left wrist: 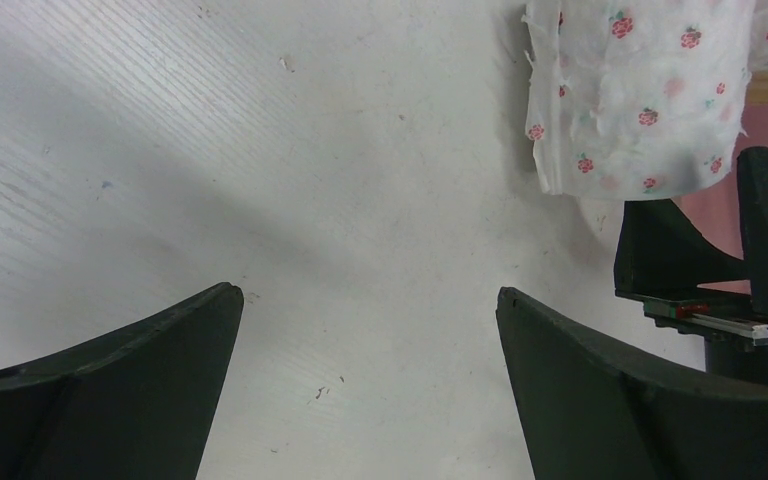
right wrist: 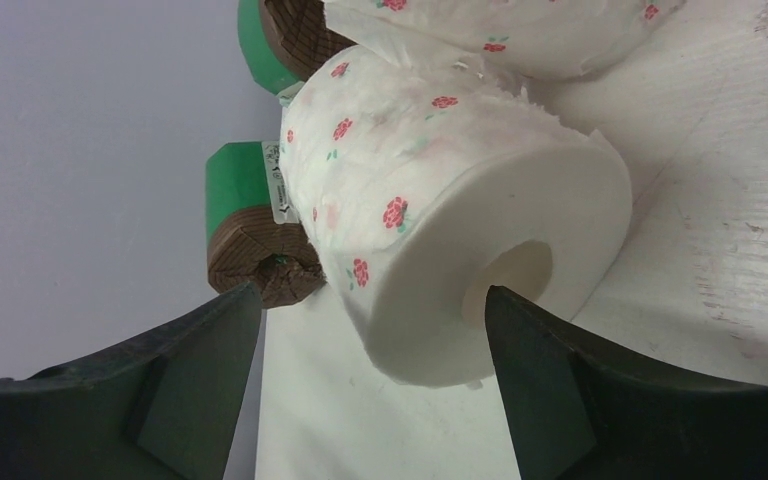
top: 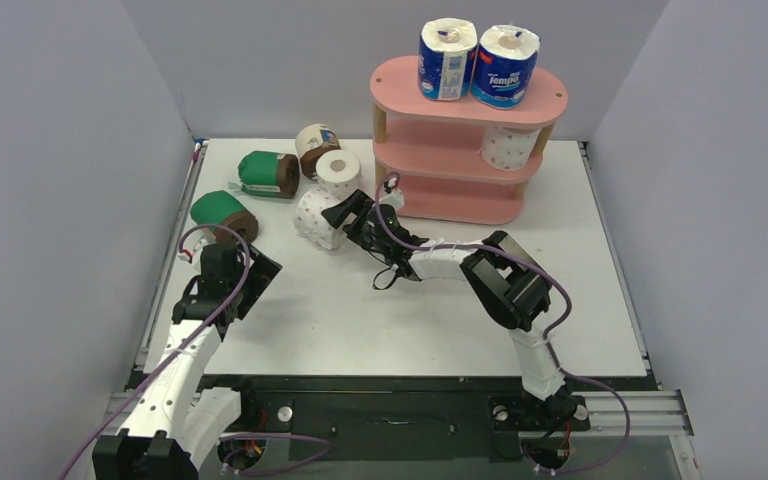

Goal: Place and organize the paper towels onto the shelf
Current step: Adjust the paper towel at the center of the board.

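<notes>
**Dotted roll lies at the right pincer's tips**

The paper towel roll [right wrist: 440, 200], white with small pink dots, lies on its side on the worktop [top: 360, 310]. It is left of the pink shelf [top: 400, 85] and just beside an upright dotted roll [top: 338, 172]. Its long axis runs flat along the worktop, with the core hole turned toward the right pincer [right wrist: 372, 292]. That pincer stands fairly wide, one finger at the roll's core hole, the other outside the roll's side. One finger is clear of the roll; whether the other touches it cannot be told. The left pincer [left wrist: 370, 295] gapes wide over the worktop, holding nothing.
</notes>
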`<act>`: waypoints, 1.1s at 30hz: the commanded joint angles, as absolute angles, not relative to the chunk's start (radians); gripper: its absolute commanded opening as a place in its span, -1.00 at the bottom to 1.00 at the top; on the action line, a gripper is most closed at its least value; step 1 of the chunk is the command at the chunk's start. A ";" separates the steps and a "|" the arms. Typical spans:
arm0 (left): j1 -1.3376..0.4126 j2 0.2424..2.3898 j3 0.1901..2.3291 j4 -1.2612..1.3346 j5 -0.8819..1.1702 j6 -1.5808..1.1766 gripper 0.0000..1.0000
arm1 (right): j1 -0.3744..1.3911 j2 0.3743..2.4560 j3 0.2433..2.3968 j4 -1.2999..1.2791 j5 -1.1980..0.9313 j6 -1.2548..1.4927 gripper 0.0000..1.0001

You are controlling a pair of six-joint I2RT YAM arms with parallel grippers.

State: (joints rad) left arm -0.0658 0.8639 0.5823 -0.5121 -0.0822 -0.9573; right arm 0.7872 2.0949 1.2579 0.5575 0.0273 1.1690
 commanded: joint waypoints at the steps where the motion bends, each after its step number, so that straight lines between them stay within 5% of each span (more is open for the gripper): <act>1: -0.066 0.846 0.592 -0.513 -0.093 -0.945 1.00 | 0.793 2.132 1.325 0.567 0.023 1.180 0.55; 9: -0.066 0.844 0.593 -0.518 -0.090 -0.940 1.00 | 0.794 2.152 1.367 0.553 0.035 1.150 0.40; 23: -0.066 0.843 0.588 -0.510 -0.074 -0.944 1.00 | 0.789 2.114 1.271 0.708 0.045 1.134 -0.38; 33: -0.066 0.812 0.597 -0.525 -0.053 -0.942 1.00 | 0.781 1.859 1.077 0.591 0.068 0.992 -0.55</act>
State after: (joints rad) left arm -0.0658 0.8398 0.5823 -0.5220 -0.0723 -0.9565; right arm 0.7864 2.0495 1.1397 0.6292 0.0277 1.1000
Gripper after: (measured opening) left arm 0.997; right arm 0.338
